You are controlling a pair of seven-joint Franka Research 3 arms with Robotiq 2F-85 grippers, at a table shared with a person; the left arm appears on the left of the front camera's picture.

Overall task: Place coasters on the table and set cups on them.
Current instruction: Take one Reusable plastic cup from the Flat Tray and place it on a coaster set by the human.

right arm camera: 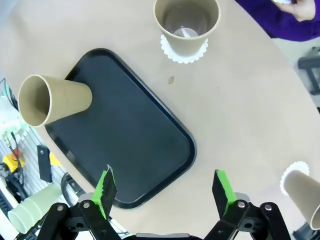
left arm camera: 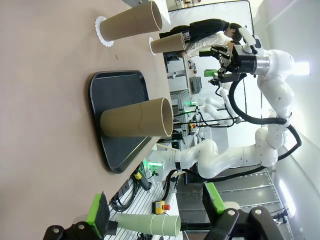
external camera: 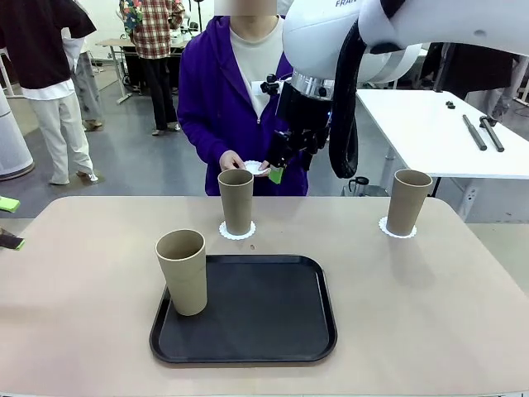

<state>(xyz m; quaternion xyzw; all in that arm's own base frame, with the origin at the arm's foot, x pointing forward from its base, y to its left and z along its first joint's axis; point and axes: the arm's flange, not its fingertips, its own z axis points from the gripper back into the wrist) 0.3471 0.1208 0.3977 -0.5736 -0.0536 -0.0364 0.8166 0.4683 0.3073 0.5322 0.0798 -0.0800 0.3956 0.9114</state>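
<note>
Two tan cups stand on white coasters on the table (external camera: 83,331): one cup (external camera: 236,201) on a coaster (external camera: 237,231) at the far middle, another cup (external camera: 409,201) on a coaster (external camera: 395,230) at the far right. The third cup (external camera: 183,271) stands upright on the black tray (external camera: 248,331). The person's hand (external camera: 231,160) holds a coaster (external camera: 254,168) past the far edge. My right gripper (external camera: 281,161) hangs open well away from that coaster. My left gripper (external camera: 7,223) is open at the left edge. Its own view has the gripper (left arm camera: 155,207) empty, and the right gripper (right arm camera: 164,192) is empty too.
A white side table (external camera: 430,132) with black tools (external camera: 483,132) stands at the back right. People stand in the background at the left. A stack of pale green cups (left arm camera: 150,225) lies below the table's near side.
</note>
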